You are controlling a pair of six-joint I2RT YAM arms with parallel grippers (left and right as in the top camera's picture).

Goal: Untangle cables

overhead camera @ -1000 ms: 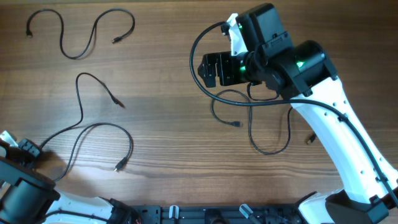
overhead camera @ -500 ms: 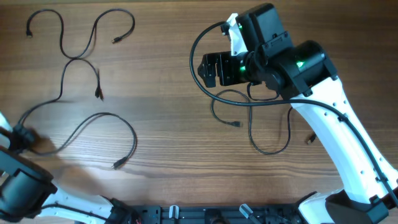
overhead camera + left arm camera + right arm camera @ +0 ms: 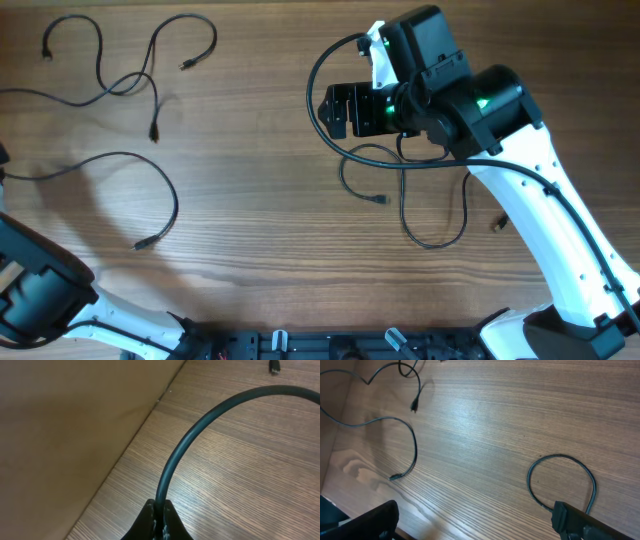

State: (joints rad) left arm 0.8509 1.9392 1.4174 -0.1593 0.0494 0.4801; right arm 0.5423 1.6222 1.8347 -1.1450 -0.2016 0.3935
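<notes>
Your left hand (image 3: 159,522) is pinched shut on a cable (image 3: 200,421) arching forward from its fingertips, so pull gently without dragging the neighbouring strand (image 3: 100,62) it crosses, while your right hand (image 3: 472,521), wide and empty, hovers above a looped cable (image 3: 560,455) on the counter (image 3: 495,420).

At least three thin black cables (image 3: 200,422), two robot arms (image 3: 530,200), one wooden table (image 3: 280,230)

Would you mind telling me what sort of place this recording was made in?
Probably a robotics lab bench; the room itself isn't shown. A left arm and a right arm stand at a wood-grain table with loose black cables laid out on it.
</notes>
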